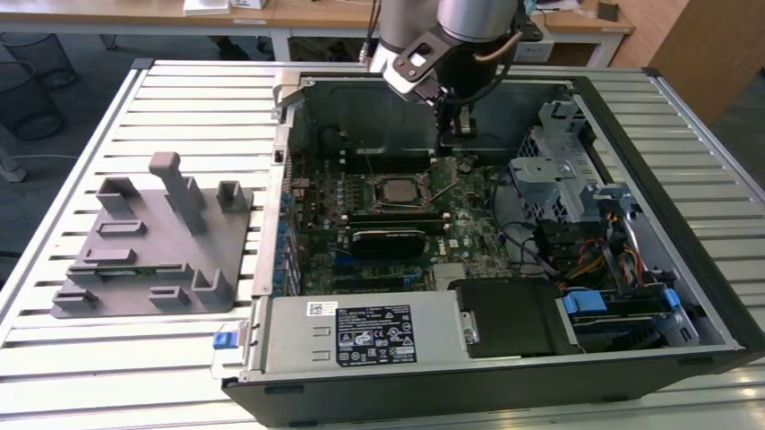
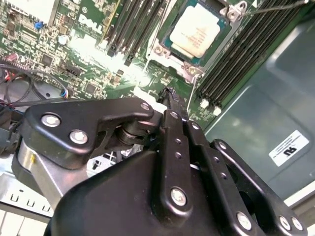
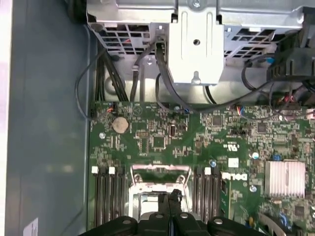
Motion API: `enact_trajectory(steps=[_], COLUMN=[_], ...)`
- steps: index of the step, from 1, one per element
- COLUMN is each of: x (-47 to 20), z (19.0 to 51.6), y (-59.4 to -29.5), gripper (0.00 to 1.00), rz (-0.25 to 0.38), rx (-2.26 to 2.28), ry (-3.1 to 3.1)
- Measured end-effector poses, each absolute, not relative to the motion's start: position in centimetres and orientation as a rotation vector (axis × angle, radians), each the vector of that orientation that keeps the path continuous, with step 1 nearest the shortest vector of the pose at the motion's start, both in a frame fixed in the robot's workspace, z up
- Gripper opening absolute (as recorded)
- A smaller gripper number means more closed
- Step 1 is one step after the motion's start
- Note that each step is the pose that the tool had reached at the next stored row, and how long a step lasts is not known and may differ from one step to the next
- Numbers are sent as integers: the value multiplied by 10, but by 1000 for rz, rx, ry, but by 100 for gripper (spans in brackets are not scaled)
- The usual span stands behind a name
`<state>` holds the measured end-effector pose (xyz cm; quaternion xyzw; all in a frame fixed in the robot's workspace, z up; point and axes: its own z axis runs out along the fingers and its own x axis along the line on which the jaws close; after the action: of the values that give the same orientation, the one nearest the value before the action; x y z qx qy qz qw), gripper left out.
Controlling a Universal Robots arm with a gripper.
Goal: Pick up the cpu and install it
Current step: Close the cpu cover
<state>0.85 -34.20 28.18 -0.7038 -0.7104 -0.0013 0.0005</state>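
The cpu [image 2: 196, 33] has a silvery-grey top with faint dark print, and around it lies a green board [image 2: 74, 54] speckled with small black and silver parts and striped by black slots [image 2: 133, 24] on both sides. The gripper [image 2: 170, 98] near the cpu is matt black with silver screw heads. Farther from the cpu, the case [image 1: 478, 394] is dark grey with blue tabs [image 1: 586, 302], the block [image 1: 156, 251] is plain grey, and the table [image 1: 192, 98] is white and ribbed.

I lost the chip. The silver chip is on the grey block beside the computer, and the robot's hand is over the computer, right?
No. The cpu sits in the socket inside the computer, not on the grey block, as the second wrist view shows. The hand is over the computer.
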Motion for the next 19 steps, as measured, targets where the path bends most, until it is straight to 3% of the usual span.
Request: enact_trajectory(steps=[19], x=[39], z=[266], y=[-333], gripper=[12], rz=[-2], rx=[-2211], ry=[-2232])
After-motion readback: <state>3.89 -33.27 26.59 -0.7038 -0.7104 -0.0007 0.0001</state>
